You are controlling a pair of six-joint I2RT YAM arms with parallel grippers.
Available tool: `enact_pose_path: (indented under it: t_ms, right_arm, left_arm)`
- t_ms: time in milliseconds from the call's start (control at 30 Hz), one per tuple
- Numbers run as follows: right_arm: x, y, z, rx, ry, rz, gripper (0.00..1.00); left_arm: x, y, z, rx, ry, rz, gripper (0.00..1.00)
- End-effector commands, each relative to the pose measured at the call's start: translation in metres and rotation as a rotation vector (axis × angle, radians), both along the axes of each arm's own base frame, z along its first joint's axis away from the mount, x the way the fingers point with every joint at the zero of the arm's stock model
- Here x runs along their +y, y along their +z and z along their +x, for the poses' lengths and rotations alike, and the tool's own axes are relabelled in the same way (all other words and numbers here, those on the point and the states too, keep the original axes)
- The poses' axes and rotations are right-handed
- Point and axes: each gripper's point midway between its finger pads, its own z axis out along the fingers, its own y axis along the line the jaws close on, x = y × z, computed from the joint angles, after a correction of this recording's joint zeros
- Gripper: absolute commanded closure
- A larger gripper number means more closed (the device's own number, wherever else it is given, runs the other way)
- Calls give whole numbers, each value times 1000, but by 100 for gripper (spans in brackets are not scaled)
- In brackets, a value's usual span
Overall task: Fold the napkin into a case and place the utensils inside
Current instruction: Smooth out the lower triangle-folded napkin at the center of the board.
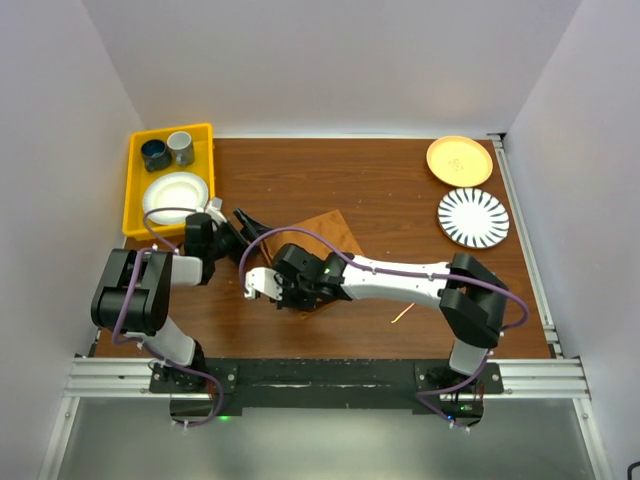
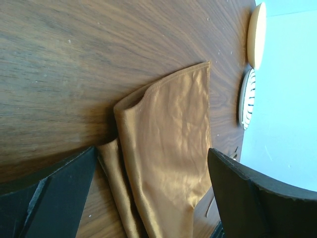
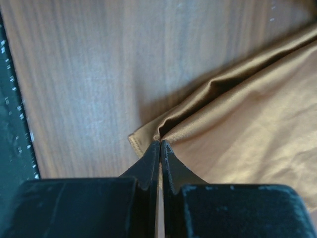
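The napkin (image 1: 325,232) lay in the middle of the table (image 1: 380,190). My right claw (image 3: 160,144) pinched its near corner. My left claw (image 2: 152,151) sat just left of it. A tray (image 1: 133,190) with cups (image 1: 181,148) and a plate (image 1: 175,198) stood far left. Two more plates (image 1: 473,217) lay far right.

Dark brown wood-grain table (image 1: 400,190), closed in on three sides by plain, pale lilac-white panels: back wall (image 1: 330,60), left wall (image 1: 50,150), right wall (image 1: 590,120). Aluminium rail (image 1: 330,372) along the near edge, a second side rail (image 1: 525,240) down the right. Grey floor (image 1: 330,440) below the near edge. Yellow tray (image 1: 133,205) in the far left corner, holding a dark cup (image 1: 156,154), a grey cup (image 1: 180,148) and a white plate (image 1: 177,197). Yellow plate (image 1: 459,160) and striped plate (image 1: 473,217) at far right, just apart. Soft, even light, with a pale sheen on the wood.
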Motion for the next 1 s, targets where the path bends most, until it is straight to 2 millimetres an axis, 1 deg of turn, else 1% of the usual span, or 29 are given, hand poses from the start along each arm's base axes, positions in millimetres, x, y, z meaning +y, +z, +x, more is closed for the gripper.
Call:
enact_pose_path:
  t_ms: [0, 133, 200, 300, 367, 433, 467, 533, 567, 633, 667, 700, 767, 800, 833, 900, 967]
  right_arm:
    - [-4, 20, -13, 32, 10, 45, 100]
    - [-13, 12, -17, 44, 13, 13, 100]
    - [-15, 11, -16, 37, 12, 11, 100]
    - [-16, 3, -13, 30, -4, -1, 100]
    - [-16, -6, -11, 31, -18, -18, 100]
    - [-14, -5, -6, 20, -42, -13, 100]
    - [-12, -2, -6, 20, -48, 0, 100]
    - [-8, 8, -3, 25, -70, 35, 100]
    - [-6, 12, -1, 26, -82, 47, 100]
    - [-2, 26, 8, 35, -116, 91, 100]
    - [-1, 32, 12, 38, -129, 106, 100]
    - [3, 43, 19, 32, -143, 133, 100]
    - [2, 53, 30, 28, -170, 152, 100]
    - [2, 56, 34, 22, -178, 159, 100]
    - [2, 66, 42, 8, -191, 180, 100]
    - [2, 76, 50, -10, -205, 198, 100]
    - [0, 81, 54, -14, -213, 202, 100]
  left_arm:
    - [8, -5, 8, -9, 25, 66, 0]
    - [11, -6, 9, -7, 32, 89, 0]
    - [11, -5, 10, -16, 30, 95, 0]
    - [10, -4, 8, -13, 21, 89, 0]
    - [8, 2, 7, -29, 5, 85, 0]
    - [7, 8, 2, -44, -22, 80, 0]
    - [5, 17, -1, -66, -42, 62, 0]
    - [12, 22, -5, -73, -35, 43, 0]
    - [13, 32, -8, -98, -44, 32, 0]
    - [13, 33, -19, -88, -52, 22, 0]
    - [19, 43, -20, -113, -36, 18, 0]
    - [20, 38, -27, -91, -33, 16, 0]
    - [21, 44, -34, -95, -18, 11, 0]
    - [20, 38, -41, -74, -13, -2, 0]
    - [18, 37, -44, -57, -7, -21, 0]
    - [15, 33, -50, -40, -9, -30, 0]
    - [14, 30, -52, -26, 0, -34, 0]
